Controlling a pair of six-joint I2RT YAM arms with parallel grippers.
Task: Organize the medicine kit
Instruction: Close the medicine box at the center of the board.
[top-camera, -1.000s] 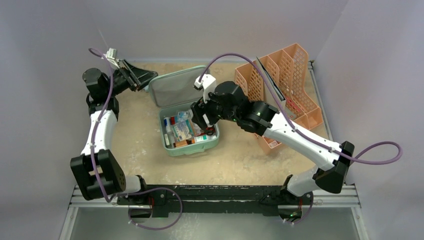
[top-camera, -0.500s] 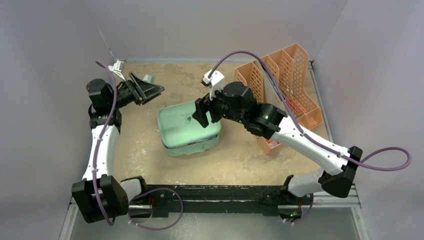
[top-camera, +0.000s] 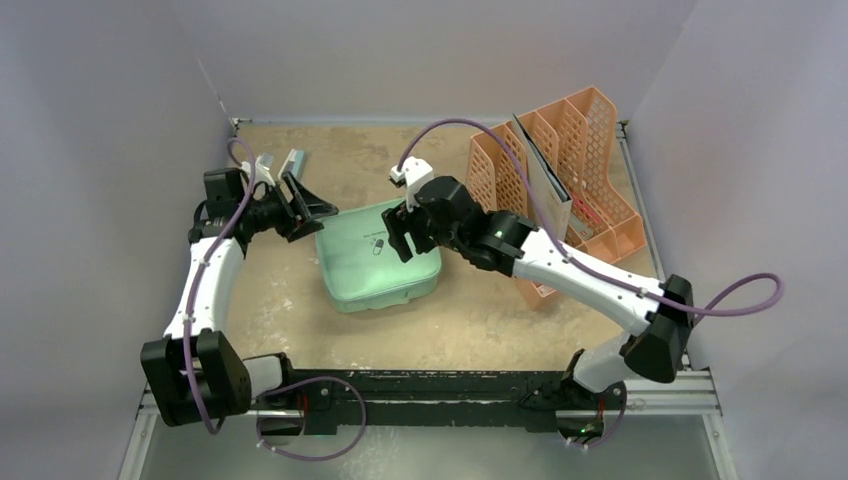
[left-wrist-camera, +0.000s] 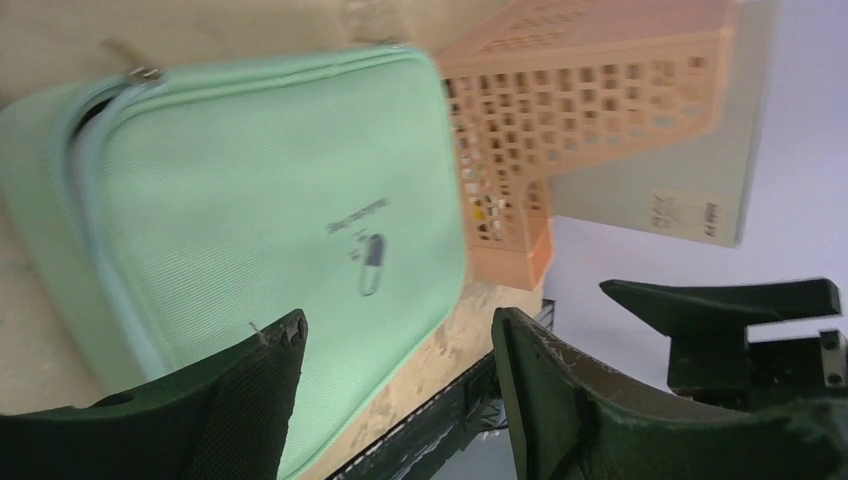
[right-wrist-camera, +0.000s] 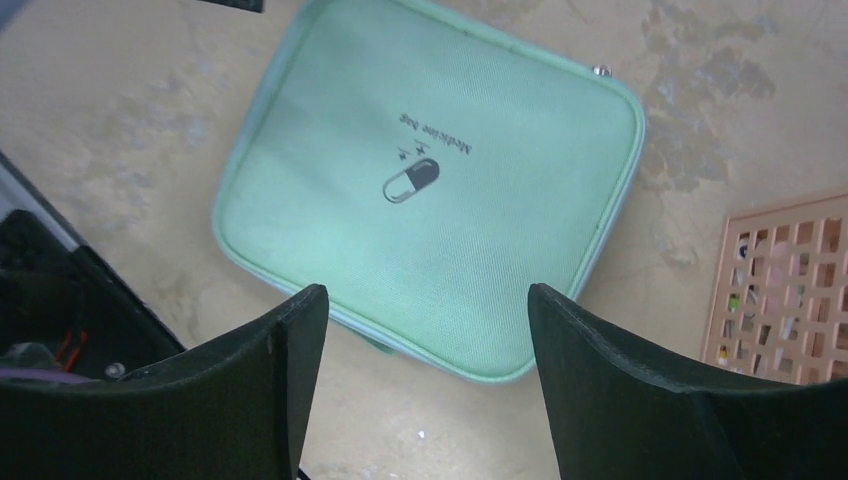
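Both grippers stand with their jaws apart and hold nothing. The right gripper (top-camera: 398, 238) hangs over the far right part of the medicine kit (top-camera: 372, 268), and its wrist view looks straight down on the lid between its two fingers. The left gripper (top-camera: 310, 207) is just beside the far left corner of the kit, tilted toward it; I cannot tell if a finger touches the fabric. The kit is a mint-green fabric case with a zipper. It lies flat near the middle of the table (top-camera: 290, 320), with the lid down and the pill icon (right-wrist-camera: 411, 181) facing up. To its right, near but apart, stands the peach mesh file rack (top-camera: 592, 165). In my judgement the packing is finished and the step in hand is the closing of the case. The lid covers the contents, but in the left wrist view the seam along one edge seems to gape a little, and the zipper pull (right-wrist-camera: 600, 71) sits at one corner, so the zipper is probably not drawn around yet. The next move calls for one gripper to press or hold the case so that it does not slide. The other must come down on the small pull, pinch it exactly and draw it along the rounded edge. The pull is small and lies flat, so a slightly wrong approach would likely close the fingers on fabric only.
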